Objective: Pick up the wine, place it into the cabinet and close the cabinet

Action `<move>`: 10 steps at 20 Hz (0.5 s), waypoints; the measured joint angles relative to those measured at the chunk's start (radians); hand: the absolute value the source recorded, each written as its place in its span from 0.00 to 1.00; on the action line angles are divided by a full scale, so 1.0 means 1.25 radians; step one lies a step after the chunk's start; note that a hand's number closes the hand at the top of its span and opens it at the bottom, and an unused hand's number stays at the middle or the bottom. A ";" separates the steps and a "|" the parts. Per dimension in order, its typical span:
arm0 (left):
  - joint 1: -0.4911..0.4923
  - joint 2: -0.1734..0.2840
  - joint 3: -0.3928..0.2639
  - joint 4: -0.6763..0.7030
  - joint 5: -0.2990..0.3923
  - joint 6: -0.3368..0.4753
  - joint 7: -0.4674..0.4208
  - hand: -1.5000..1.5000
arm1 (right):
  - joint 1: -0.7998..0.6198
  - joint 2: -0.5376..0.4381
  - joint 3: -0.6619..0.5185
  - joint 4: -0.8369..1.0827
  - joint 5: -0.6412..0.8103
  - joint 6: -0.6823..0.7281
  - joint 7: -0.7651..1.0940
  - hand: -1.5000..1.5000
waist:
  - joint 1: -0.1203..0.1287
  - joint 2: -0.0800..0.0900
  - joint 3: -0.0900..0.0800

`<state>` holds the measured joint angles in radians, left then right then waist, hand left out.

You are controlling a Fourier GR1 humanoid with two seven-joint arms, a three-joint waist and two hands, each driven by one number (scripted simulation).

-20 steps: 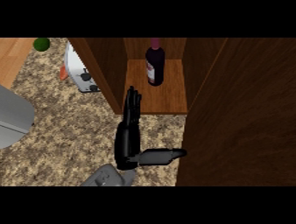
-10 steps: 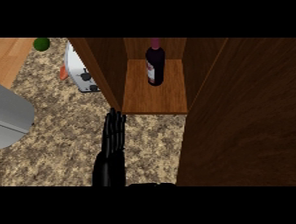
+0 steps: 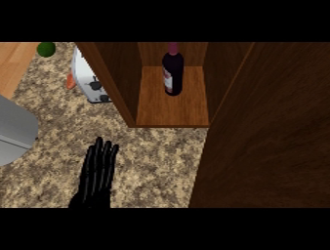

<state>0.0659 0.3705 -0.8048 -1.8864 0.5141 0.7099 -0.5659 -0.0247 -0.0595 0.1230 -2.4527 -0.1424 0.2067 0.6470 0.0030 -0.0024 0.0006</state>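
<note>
I see the wine bottle [image 3: 172, 73] shelved in the cabinet [image 3: 172, 110] ahead of my empty, straight-fingered left hand [image 3: 98, 173]; door [image 3: 276, 132] unclosed.

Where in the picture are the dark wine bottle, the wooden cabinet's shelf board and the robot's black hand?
dark wine bottle [image 3: 172, 73], head view, on its body.
wooden cabinet's shelf board [image 3: 172, 110], head view, on bare board in front of the bottle.
black hand [image 3: 98, 168], head view, on the straight fingers.

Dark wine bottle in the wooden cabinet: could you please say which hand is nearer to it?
Left. The left hand is over the speckled counter, in front of the wooden cabinet, apart from the dark wine bottle; the right hand shows nowhere.
</note>
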 measured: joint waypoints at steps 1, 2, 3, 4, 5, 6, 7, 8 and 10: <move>0.005 0.018 0.008 -0.018 0.004 -0.015 0.007 0.00 | 0.001 -0.002 0.002 -0.002 -0.002 0.006 0.002 1.00 | -0.001 0.000 0.000; 0.014 0.039 0.019 -0.037 0.011 -0.032 0.013 0.00 | 0.006 -0.002 0.007 -0.002 -0.004 0.012 -0.003 1.00 | -0.001 0.000 0.000; 0.026 0.054 0.029 -0.051 0.014 -0.045 0.013 0.00 | 0.002 -0.005 0.006 -0.003 -0.005 0.015 0.004 1.00 | -0.001 0.000 0.000; 0.039 0.064 0.033 -0.062 0.014 -0.053 0.012 0.00 | 0.012 -0.005 0.015 -0.004 -0.006 0.022 -0.002 1.00 | -0.001 0.000 0.000; 0.051 0.077 0.041 -0.072 0.017 -0.065 0.012 0.00 | 0.022 -0.009 0.014 -0.004 -0.009 0.034 -0.008 1.00 | -0.001 0.000 0.000; 0.061 0.087 0.057 -0.071 0.029 -0.088 0.004 0.00 | 0.021 -0.009 0.019 -0.005 -0.012 0.038 -0.003 1.00 | -0.001 0.000 0.000; 0.068 0.094 0.066 -0.074 0.036 -0.101 0.001 0.00 | 0.034 -0.005 0.031 -0.006 -0.015 0.042 -0.002 1.00 | -0.002 0.000 0.000; 0.079 0.103 0.070 -0.084 0.036 -0.105 0.000 0.00 | 0.045 0.000 0.047 -0.007 -0.018 0.042 0.007 1.00 | -0.002 0.000 0.000; 0.106 0.125 0.086 -0.101 0.041 -0.121 -0.011 0.00 | 0.060 0.009 0.070 -0.002 -0.022 0.042 0.025 1.00 | -0.001 -0.001 -0.001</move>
<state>0.1979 0.5266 -0.6977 -2.0127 0.5658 0.5590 -0.5792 0.0503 -0.0481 0.2103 -2.4548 -0.1701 0.2589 0.6783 0.0021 -0.0035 -0.0001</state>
